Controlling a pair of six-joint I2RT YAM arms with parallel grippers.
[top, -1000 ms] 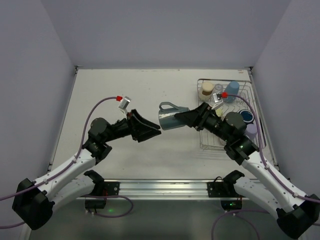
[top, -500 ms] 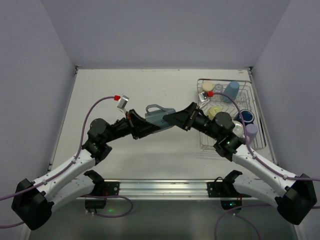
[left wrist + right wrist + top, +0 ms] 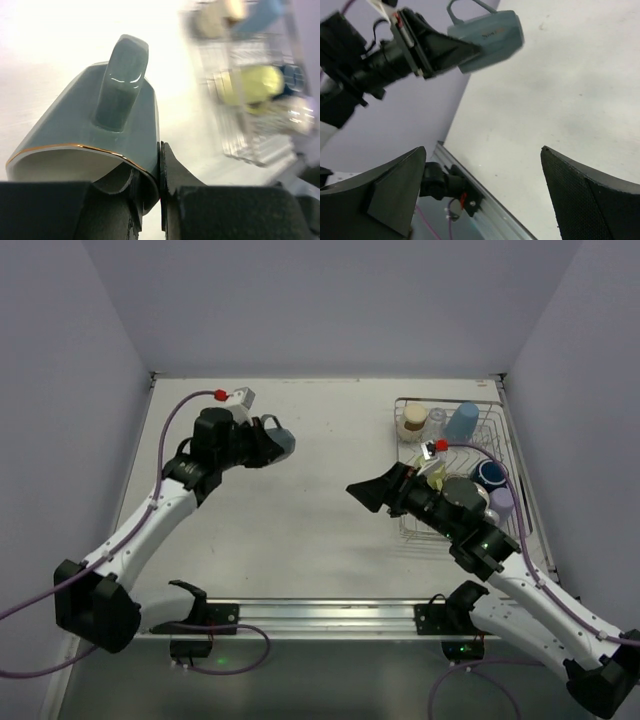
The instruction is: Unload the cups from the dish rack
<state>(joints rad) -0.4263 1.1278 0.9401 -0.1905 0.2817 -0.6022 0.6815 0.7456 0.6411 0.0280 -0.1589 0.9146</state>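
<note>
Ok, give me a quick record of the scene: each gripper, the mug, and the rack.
left gripper: shut on the mug's rim, left of centre over the table
mug: grey, gold rim, turned on its side in the grip
right gripper: open, empty, over the table just left of the rack
rack: right side of the table, cups inside
in rack: cream cup, light blue cup, navy cup, lavender cup

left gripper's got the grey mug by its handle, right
No, not by its handle. The left gripper pinches the grey mug by its wall at the gold-trimmed rim; the handle stands free. The left wrist view shows it.
</note>
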